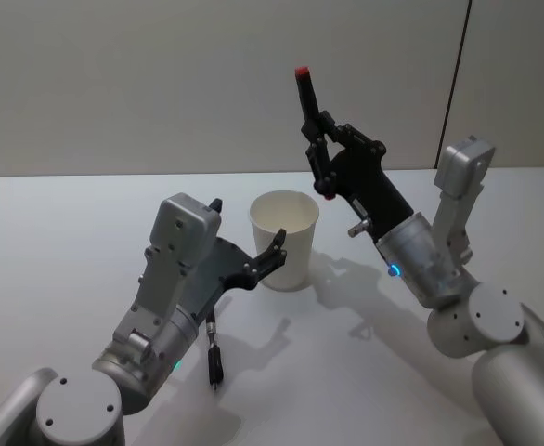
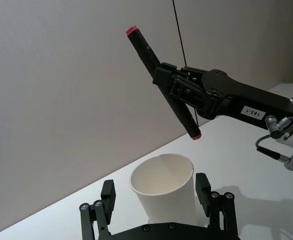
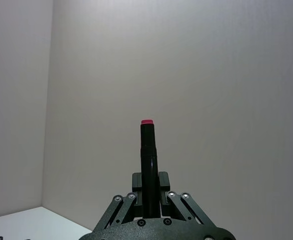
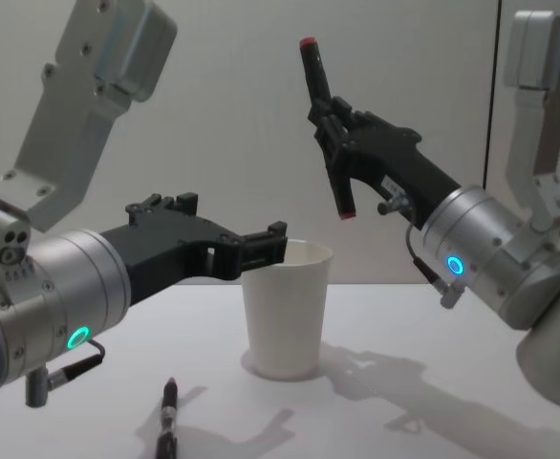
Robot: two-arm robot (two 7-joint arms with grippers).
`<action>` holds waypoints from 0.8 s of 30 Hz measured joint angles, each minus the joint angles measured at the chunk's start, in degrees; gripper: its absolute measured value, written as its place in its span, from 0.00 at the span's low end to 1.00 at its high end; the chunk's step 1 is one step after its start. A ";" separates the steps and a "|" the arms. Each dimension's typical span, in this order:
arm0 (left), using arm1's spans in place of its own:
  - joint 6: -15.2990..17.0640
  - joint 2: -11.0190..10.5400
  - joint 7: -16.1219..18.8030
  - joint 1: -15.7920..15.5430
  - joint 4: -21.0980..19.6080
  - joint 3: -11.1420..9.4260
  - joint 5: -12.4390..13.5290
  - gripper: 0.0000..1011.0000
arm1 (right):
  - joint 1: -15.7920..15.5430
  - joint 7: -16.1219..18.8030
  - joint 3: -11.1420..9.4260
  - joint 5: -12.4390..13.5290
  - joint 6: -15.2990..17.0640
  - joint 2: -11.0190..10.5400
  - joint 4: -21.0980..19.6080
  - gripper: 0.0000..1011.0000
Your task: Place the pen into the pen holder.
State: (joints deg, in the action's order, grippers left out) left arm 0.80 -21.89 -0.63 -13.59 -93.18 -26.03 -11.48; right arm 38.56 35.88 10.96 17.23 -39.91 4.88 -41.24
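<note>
Pens come first: a spare pen (image 1: 214,358) lies flat on the table (image 1: 68,214), nearest, beside the left arm. Beyond it the left gripper (image 1: 247,223) has its fingers spread apart on either side of the upright white paper cup (image 1: 286,255). Farther back the right gripper (image 1: 320,139) is clamped on the black, red-tipped pen (image 1: 304,93). It holds the pen steeply tilted in the air, its lower end above the cup and clear of the rim.
</note>
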 joint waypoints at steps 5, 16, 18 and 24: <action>0.00 0.00 0.00 0.00 0.00 0.00 0.00 0.99 | 0.85 0.35 0.23 0.25 -1.14 0.31 1.95 0.18; 0.00 0.00 0.00 0.00 0.00 0.00 0.00 0.99 | 1.85 0.64 0.64 0.29 -2.84 0.71 4.56 0.18; 0.00 0.00 0.00 0.00 0.00 0.00 0.00 0.99 | 1.98 0.63 0.70 0.19 -3.02 0.76 4.91 0.18; 0.00 0.00 0.00 0.00 0.00 0.00 0.00 0.99 | 2.18 0.20 0.83 -0.25 -3.07 0.82 5.43 0.18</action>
State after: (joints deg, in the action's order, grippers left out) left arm 0.79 -21.89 -0.63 -13.59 -93.18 -26.03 -11.48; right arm 40.73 36.08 11.78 16.98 -42.99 5.70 -35.81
